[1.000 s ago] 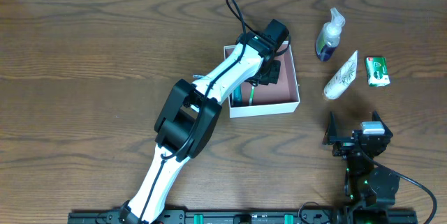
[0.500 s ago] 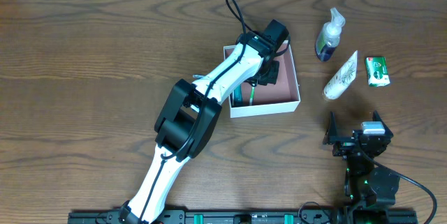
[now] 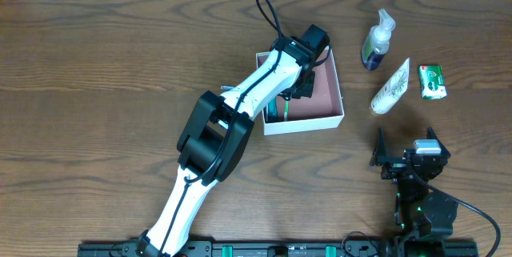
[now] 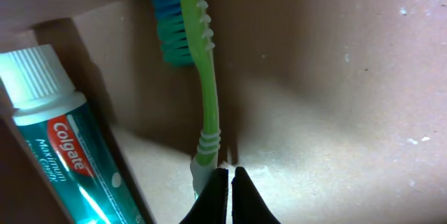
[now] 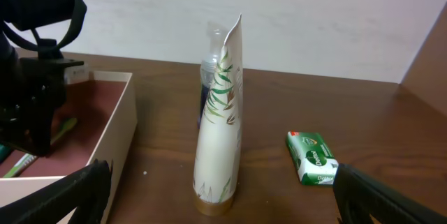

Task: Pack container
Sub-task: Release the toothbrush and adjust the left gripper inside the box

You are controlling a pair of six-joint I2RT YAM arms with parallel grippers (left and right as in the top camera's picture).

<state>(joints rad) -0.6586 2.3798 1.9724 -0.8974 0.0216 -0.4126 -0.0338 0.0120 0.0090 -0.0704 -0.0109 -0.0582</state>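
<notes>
The container [image 3: 305, 123] is a shallow white box with a pink floor [image 4: 335, 77], seen at the table's centre. In it lie a green toothbrush [image 4: 207, 77] with blue bristles and a Colgate toothpaste tube [image 4: 59, 140]. My left gripper [image 4: 230, 175] is down inside the box, jaws shut together with nothing between them, right beside the toothbrush's middle. From above, the left arm hides much of the box's left side. My right gripper [image 3: 404, 148] is held above the table's right front, open and empty. It faces a white leaf-print tube [image 5: 220, 133].
Right of the container are a pump bottle [image 3: 376, 41], the white leaf-print tube [image 3: 390, 86] and a green soap box [image 3: 432, 81]. In the right wrist view the soap box [image 5: 312, 156] lies right of the tube, and the container wall [image 5: 120, 133] is at left.
The left wrist has shifted slightly over the container, staying shut. The right arm has not moved.
</notes>
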